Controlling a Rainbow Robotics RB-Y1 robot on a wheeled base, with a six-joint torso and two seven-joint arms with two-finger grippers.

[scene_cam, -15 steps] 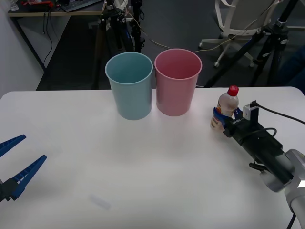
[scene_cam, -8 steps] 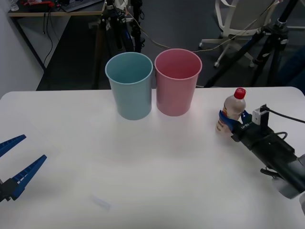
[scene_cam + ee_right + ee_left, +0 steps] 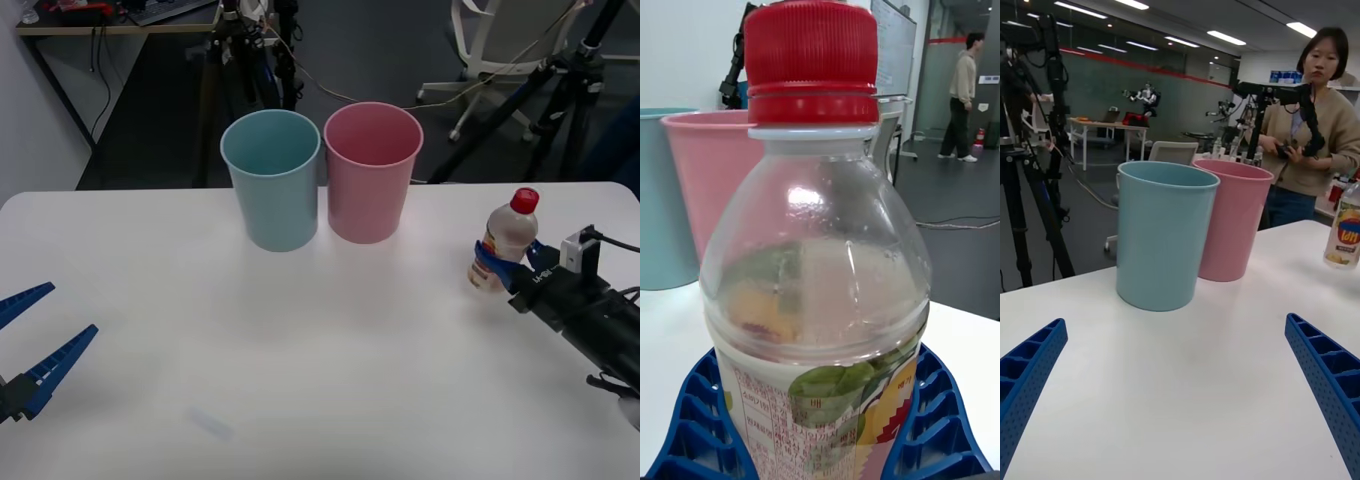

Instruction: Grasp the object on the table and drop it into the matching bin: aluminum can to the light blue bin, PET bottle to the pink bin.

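The right gripper (image 3: pixel 503 272) has drawn back from the pink bin (image 3: pixel 371 170). The PET bottle (image 3: pixel 503 252), clamped between its fingers, has travelled along and lifted.

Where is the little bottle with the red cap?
In the front view the bottle is held above the table's right side, gripped by the right end effector, to the right of the pink bin.

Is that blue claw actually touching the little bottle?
Touching. In the right wrist view, the right gripper's blue fingers press against both sides of the PET bottle's label, with no gap.
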